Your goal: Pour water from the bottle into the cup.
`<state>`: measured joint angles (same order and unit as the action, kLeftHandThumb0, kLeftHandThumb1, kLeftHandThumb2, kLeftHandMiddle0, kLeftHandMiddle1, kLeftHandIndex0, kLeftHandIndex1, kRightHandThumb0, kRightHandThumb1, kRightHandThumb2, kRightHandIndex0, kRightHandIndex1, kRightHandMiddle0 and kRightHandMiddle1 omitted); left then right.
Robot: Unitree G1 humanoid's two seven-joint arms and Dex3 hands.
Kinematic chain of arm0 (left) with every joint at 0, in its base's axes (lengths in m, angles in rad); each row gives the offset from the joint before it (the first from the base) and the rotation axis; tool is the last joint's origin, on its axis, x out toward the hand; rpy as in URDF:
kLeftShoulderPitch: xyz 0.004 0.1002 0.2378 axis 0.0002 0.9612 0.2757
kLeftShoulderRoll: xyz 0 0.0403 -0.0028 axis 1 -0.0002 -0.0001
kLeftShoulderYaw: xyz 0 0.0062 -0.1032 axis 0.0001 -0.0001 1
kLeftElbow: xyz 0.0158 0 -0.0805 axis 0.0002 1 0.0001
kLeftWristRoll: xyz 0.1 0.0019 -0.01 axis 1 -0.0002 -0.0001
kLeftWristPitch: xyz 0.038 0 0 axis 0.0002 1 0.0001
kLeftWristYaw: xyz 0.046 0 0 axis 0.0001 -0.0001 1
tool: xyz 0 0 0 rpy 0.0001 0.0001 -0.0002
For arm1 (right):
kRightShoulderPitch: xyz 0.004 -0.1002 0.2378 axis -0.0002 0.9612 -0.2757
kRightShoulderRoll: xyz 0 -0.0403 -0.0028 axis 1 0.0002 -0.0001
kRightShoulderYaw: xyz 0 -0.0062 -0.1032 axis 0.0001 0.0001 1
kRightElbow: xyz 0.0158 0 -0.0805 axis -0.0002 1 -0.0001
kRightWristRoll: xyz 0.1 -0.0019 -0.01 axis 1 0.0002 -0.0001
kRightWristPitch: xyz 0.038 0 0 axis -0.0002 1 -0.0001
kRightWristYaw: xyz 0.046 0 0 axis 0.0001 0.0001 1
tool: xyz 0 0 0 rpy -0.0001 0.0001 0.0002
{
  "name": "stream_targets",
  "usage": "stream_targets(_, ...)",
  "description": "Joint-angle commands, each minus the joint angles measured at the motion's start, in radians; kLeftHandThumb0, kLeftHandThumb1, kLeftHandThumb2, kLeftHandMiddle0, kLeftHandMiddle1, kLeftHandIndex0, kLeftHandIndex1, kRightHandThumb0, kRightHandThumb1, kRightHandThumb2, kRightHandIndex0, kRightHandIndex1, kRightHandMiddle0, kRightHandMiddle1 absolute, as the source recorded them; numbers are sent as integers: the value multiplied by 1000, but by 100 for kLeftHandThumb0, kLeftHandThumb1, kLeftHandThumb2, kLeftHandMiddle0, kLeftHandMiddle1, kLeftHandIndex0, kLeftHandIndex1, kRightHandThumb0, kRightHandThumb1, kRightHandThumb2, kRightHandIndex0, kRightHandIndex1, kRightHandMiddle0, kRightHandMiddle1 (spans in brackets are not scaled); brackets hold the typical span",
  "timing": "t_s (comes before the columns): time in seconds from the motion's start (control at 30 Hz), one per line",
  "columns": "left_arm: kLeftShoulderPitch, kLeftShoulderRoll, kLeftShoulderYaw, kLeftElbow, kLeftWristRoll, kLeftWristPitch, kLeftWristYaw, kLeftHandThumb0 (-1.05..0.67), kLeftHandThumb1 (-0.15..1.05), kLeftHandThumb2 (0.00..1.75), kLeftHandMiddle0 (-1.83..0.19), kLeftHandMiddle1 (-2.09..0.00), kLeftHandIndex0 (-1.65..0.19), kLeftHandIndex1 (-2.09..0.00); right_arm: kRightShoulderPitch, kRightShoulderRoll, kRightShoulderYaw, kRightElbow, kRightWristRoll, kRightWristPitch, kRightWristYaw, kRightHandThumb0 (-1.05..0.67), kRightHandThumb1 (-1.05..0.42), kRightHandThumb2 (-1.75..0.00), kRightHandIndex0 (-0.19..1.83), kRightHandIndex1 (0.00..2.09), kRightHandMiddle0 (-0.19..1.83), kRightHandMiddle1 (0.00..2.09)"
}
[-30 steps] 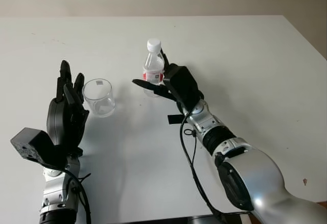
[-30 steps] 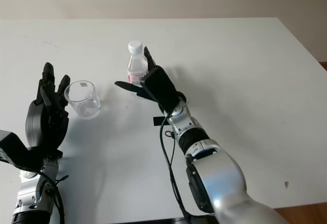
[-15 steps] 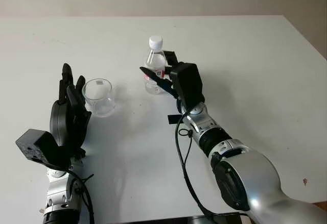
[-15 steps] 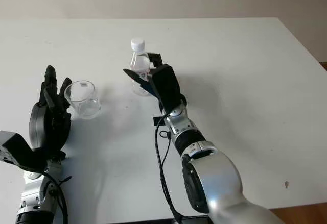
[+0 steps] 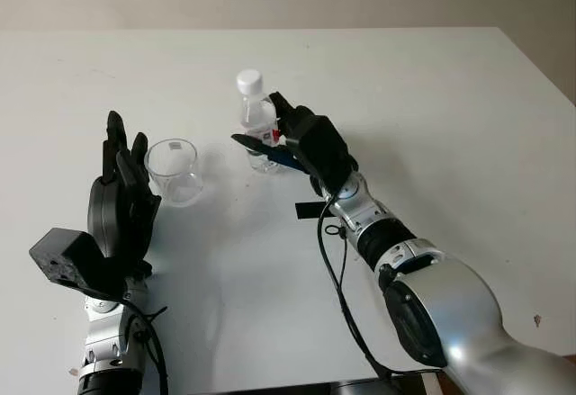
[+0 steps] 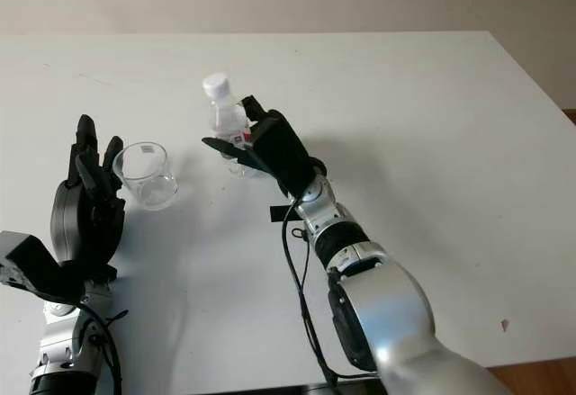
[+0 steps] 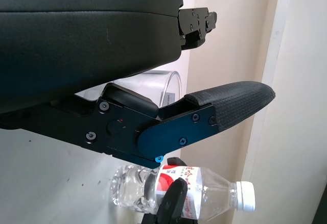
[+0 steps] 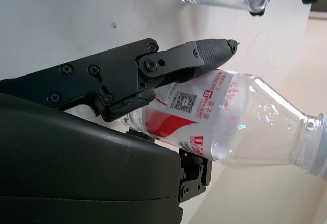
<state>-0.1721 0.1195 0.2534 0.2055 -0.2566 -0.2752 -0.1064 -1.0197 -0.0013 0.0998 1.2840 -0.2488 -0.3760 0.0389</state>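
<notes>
bottle: bottle (image 5: 258,123) at table centre, gripped by right hand, white cap (image 5: 248,81) on; base looks just off or barely on the table, can't tell which.
change: half a second ago the bottle stood upright with its cap straight up; now the cap has swung over toward the cup side and the hand has rolled with it. Tilt has started, so this reads as the opening of the pour, though the cap is on and no water is leaving.
left hand: left hand (image 5: 121,199) just beside the cup, on its left, fingers straight and upright, holding nothing; same place as before.
cup: cup (image 5: 175,171), clear glass, upright on the table, to the left of the bottle and apart from it; looks empty.
bottle axis: long axis leans up and to the left, cap end toward the cup, base end to the right, under the hand; neck not yet over the cup mouth.
right hand: right hand (image 5: 301,143) wrapped round the bottle at the red label (image 8: 180,125), one finger (image 8: 196,56) across the front, the others behind.
table: table (image 5: 432,125), white.
</notes>
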Motion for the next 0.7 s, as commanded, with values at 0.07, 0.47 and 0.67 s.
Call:
stream_targets(0.07, 4, -2, 3, -14, 0, -4, -3, -87, 105, 79, 19, -31, 13, 0, 1, -13, 26, 3, -30, -14, -2, -44, -105, -37, 154, 209, 139, 209)
stream_targets(0.47, 4, -4, 3, -12, 1, -3, -1, -88, 105, 78, 19, -37, 10, 0, -113, -51, 91, -18, -119, -28, -120, -36, -105, -40, 127, 209, 97, 209)
stream_targets(0.67, 3, -8, -3, -16, 6, -4, 3, -87, 105, 80, 19, -36, 10, 0, -183, -72, 156, -13, -199, -48, -199, -35, -105, -33, 106, 209, 74, 209)
